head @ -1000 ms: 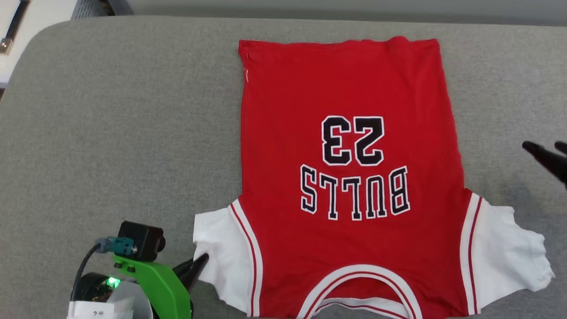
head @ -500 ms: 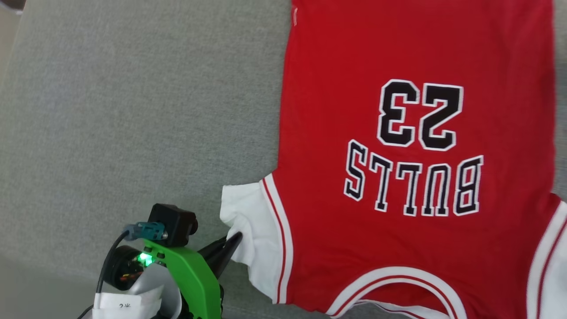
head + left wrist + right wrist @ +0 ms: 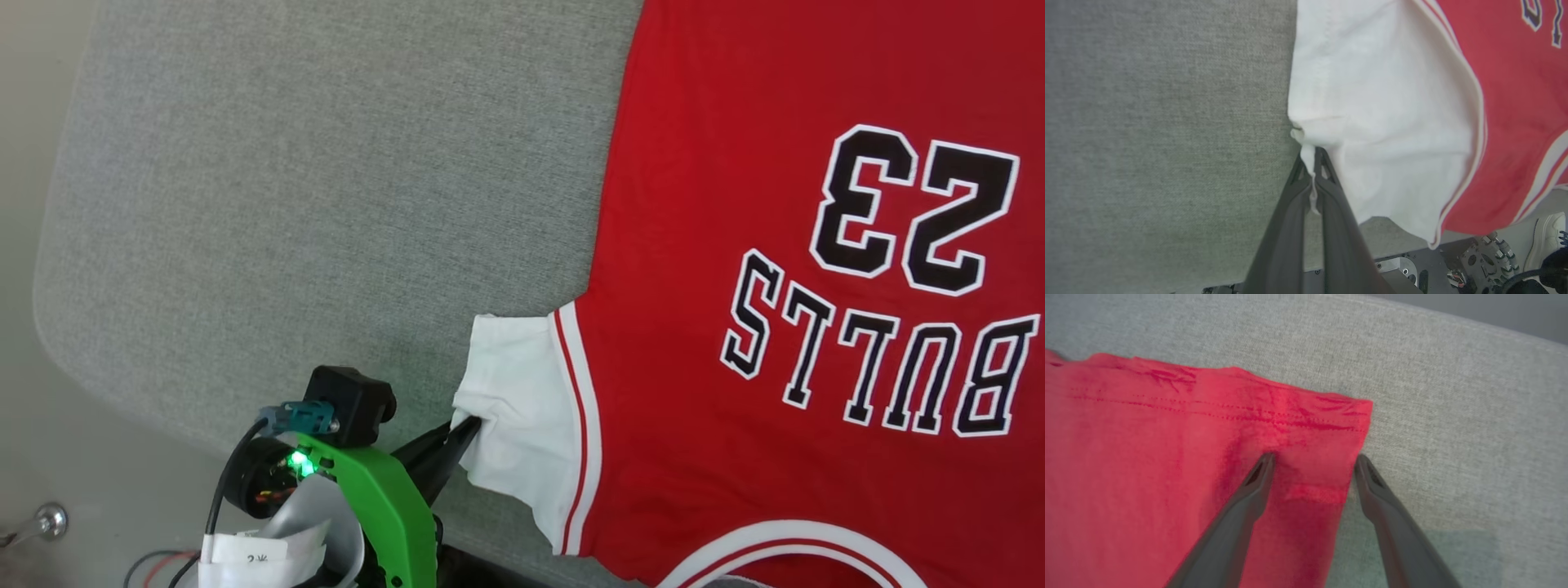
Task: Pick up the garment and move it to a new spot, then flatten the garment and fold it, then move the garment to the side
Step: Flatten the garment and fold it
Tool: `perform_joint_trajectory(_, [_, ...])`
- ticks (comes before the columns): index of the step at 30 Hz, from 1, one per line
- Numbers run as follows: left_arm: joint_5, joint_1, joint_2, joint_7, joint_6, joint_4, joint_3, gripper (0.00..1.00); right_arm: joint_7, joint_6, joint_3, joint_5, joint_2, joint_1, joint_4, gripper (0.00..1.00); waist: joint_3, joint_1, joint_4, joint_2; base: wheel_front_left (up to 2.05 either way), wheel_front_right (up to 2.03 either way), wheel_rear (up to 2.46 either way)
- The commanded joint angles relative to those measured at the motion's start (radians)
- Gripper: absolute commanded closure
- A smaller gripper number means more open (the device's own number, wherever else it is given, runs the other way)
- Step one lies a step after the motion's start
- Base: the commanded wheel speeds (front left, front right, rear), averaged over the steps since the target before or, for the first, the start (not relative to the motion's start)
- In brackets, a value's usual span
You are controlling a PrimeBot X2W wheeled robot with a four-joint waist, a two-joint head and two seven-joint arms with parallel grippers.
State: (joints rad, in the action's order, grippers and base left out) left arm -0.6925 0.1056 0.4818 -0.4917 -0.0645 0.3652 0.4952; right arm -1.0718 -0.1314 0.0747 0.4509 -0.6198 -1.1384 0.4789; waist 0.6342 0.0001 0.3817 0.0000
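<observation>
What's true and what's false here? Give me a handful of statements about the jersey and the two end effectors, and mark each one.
1. The left end effector is shut on the edge of the garment's white sleeve. True.
2. The right end effector is shut on the red hem. False: it is open, with one finger over the red cloth and the other beside the cloth's side edge, near the hem's corner.
3. The BULLS 23 print faces up. True.
4. The garment lies on a wooden table. False: it lies on a grey fabric surface.
</observation>
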Motion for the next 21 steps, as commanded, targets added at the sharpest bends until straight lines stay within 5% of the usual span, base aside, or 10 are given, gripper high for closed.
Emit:
perform_joint_trajectory(1, [0.011, 0.023, -0.008, 0.01, 0.006, -0.004, 0.001, 1.0, -0.006, 0.001, 0.015, -0.008, -0.001, 0.004, 0.029, 0.0, 0.021, -0.0001, 0.023, 0.0, 0.0, 0.0, 0.0])
perform_joint_trajectory(5, [0.009, 0.026, -0.014, 0.016, 0.004, -0.009, 0.002, 1.0, -0.017, 0.001, 0.056, 0.004, -0.011, 0.023, 0.049, 0.0, 0.022, -0.0001, 0.029, 0.0, 0.0, 0.0, 0.0])
perform_joint_trajectory(7, [0.007, 0.026, -0.015, 0.018, 0.004, -0.012, 0.003, 1.0, -0.028, 0.001, 0.078, 0.015, -0.018, 0.033, 0.053, 1.0, 0.022, -0.0001, 0.03, 0.0, 0.0, 0.0, 0.0])
perform_joint_trajectory(21, [0.011, 0.036, -0.01, 0.026, -0.004, -0.029, -0.005, 1.0, 0.022, 0.001, 0.129, 0.064, -0.057, 0.075, 0.077, 1.0, -0.04, -0.0001, -0.011, 0.0, 0.0, 0.0, 0.0])
